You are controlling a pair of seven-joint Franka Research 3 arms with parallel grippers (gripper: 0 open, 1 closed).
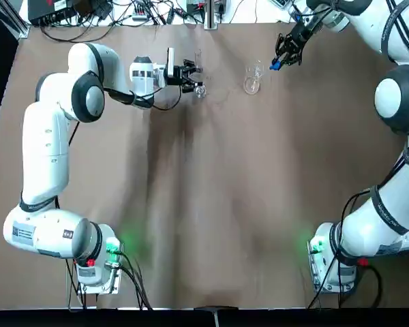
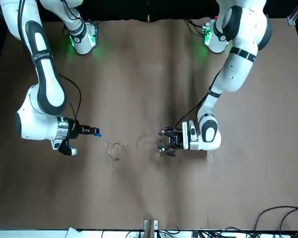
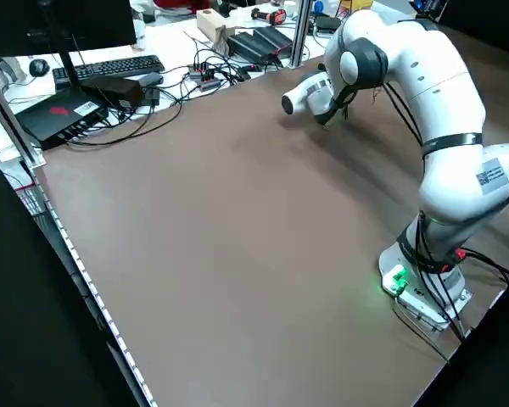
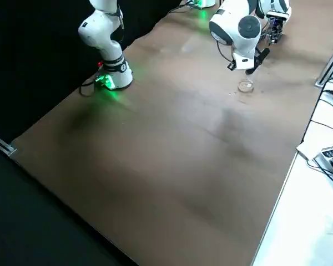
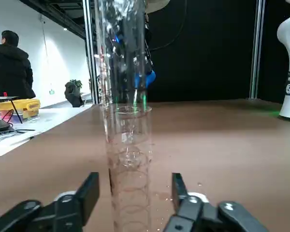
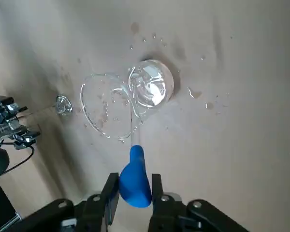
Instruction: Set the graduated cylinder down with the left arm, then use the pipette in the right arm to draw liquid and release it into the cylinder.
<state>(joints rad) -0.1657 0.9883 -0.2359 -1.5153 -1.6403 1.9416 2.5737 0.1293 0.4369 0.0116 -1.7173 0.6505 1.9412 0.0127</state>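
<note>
The graduated cylinder stands upright on the brown table at the far middle, its foot on the surface. My left gripper is open around it, low to the table, with a finger on each side and a gap to the glass. My right gripper hangs above the table to the right, shut on the blue bulb of the pipette. The pipette's thin tube points down toward the clear beaker, which stands between the two grippers. I cannot make out any liquid level.
Water drops spot the table around the beaker. Cables and electronics line the far edge. A person stands in the room beyond the table. Both arm bases sit at the near edge.
</note>
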